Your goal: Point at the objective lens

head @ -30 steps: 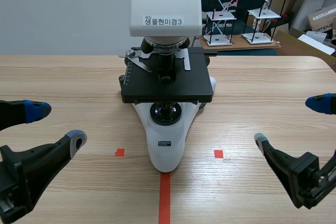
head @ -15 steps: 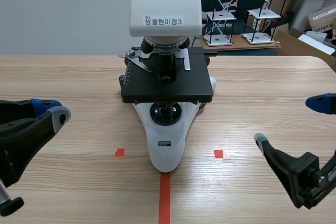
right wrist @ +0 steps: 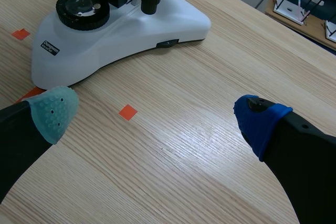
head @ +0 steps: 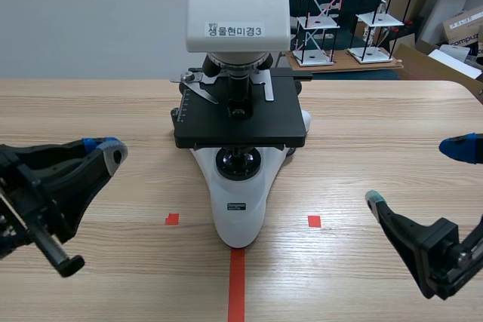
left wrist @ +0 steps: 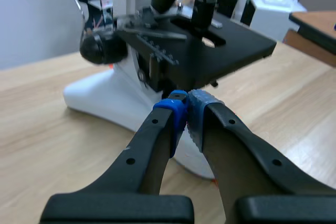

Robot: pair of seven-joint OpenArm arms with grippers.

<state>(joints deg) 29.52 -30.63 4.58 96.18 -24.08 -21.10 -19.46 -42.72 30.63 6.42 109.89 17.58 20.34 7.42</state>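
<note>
A white microscope with a black stage stands at the table's middle. Its objective lens hangs from the turret over the stage; in the left wrist view the objective lens shows ahead of my fingers. My left gripper is shut with nothing in it, left of the microscope and aimed toward it, its tips meeting. My right gripper stands open at the right, apart from the microscope base, with nothing between its fingers.
White and black rack models and cardboard boxes stand beyond the table's far edge. Orange-red tape marks lie in front of the microscope base. Bare wood lies on both sides of the microscope.
My left gripper went from open to shut and swung forward toward the microscope. The right arm has not moved.
</note>
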